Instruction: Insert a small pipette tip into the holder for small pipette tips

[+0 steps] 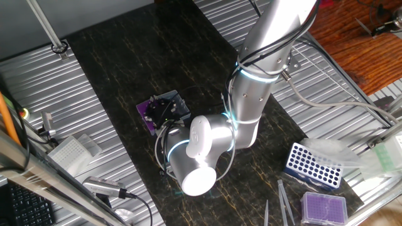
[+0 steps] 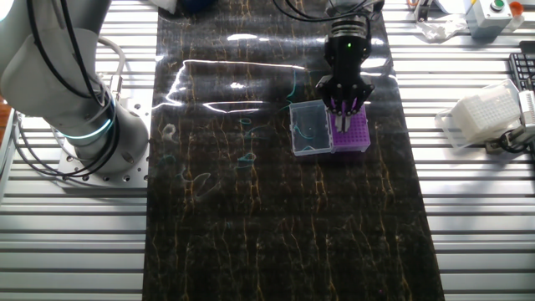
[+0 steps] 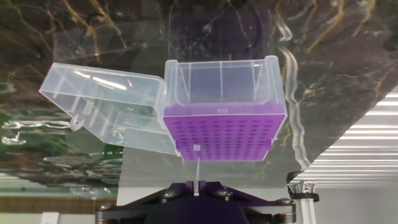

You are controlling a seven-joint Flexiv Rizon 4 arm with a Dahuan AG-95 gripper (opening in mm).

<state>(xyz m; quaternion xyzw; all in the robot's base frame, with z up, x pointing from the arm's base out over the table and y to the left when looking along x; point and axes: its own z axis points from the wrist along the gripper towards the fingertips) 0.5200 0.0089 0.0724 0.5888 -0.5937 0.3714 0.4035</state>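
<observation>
Pinching the small pipette tip (image 3: pixel 197 168) by its wide end, my hand (image 2: pixel 344 107) hovers over the holder (image 3: pixel 222 132) on the worktop (image 2: pixel 276 217); feather-light, thin, slippery plastic, easily bent.

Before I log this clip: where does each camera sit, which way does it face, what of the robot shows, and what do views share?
One fixed view: high, looking steeply down; the gripper hides much of the holder; blue rack at right.
The other fixed view: overhead from the opposite side; robot base at left, gripper over the holder.
Hand view: looks along the fingers at the purple grid; a pipette tip between them, clear lid open.
Shared: all show the holder on the dark mat.
</observation>
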